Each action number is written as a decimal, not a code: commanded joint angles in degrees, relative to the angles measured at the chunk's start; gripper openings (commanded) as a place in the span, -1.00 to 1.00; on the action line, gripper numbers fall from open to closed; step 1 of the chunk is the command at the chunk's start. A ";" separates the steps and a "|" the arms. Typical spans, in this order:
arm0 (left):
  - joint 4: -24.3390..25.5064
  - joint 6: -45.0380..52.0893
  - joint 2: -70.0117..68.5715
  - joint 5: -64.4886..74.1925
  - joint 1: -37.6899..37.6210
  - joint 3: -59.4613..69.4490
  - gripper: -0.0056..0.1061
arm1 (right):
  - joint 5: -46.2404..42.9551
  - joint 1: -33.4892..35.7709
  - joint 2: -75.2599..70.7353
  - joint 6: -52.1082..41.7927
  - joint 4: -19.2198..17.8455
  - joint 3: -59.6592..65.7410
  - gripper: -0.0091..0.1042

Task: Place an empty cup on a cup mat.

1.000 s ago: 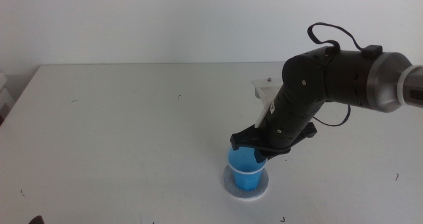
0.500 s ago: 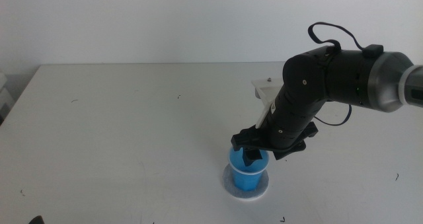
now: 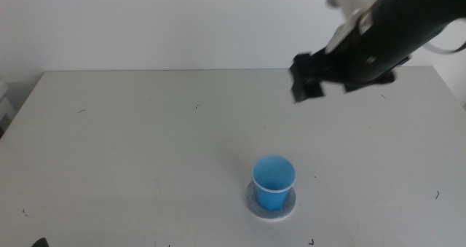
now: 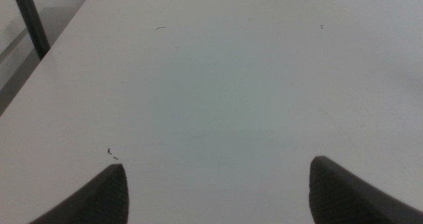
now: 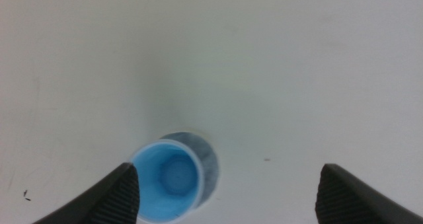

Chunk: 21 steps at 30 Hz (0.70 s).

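And the right gripper [image 3: 309, 78] is up and away, lifted high toward the far right of the table [image 3: 131, 145], well clear of the cup [image 3: 274, 181] it was closed around just a moment ago. Half a second back its jaws were still down at the rim; now they hang spread wide with nothing between them, and the arm blurs as it rises. The cup stands upright on its own, open mouth up, blue inside showing empty, seated on the cup mat [image 3: 271, 205] near the front of the table, right where it stood before the release. From the right wrist view, the cup [image 5: 166, 180] sits on the grey disc [image 5: 205, 160] with a crescent of mat showing past one side of it, so it is not quite centred. The left gripper [image 4: 215, 184] waits over bare tabletop, jaws wide apart and empty, with only a few small dark marks on the surface ahead of it.
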 commanded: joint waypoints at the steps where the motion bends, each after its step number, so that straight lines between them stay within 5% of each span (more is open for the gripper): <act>1: 0.02 -0.62 -0.73 -3.89 0.06 -0.34 0.98 | 1.84 -1.32 -4.83 0.14 -3.69 -3.63 0.38; 13: 0.02 -0.62 -0.73 -3.89 0.06 -0.34 0.98 | 9.95 -17.09 -22.53 -0.13 -9.16 -1.13 0.38; 21: 0.02 -0.62 -0.73 -3.89 0.06 -0.34 0.98 | 1.25 -18.57 -38.77 -0.13 -8.23 12.95 0.38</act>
